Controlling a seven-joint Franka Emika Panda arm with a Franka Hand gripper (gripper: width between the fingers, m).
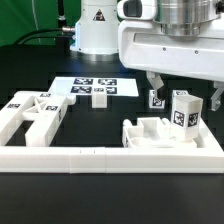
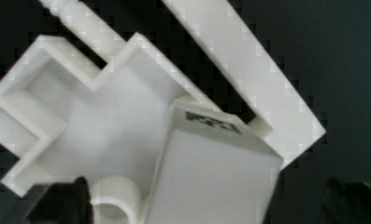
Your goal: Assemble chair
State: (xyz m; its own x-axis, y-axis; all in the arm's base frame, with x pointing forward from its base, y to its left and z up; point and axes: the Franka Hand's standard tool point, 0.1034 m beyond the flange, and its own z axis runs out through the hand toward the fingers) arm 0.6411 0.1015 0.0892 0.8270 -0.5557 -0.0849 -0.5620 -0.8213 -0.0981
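Observation:
A white square post (image 1: 183, 112) with a black-and-white tag stands upright at the far right end of a chunky white chair piece (image 1: 150, 137). My gripper (image 1: 186, 97) is open, one finger on either side of the post's top, with a gap showing on the exterior view's left side. In the wrist view the post (image 2: 217, 165) fills only part of the space between my dark fingers (image 2: 57, 205), with my gripper (image 2: 182, 212) above a hollow white tray with raised walls. A smaller tagged white piece (image 1: 157, 99) stands just behind the chair piece.
More chunky white tagged chair parts (image 1: 35, 115) lie at the exterior view's left. The marker board (image 1: 95, 88) lies at the back centre. The long white border rail (image 1: 110, 158) runs along the front and also shows in the wrist view (image 2: 253, 60). The robot's base (image 1: 95, 25) stands behind.

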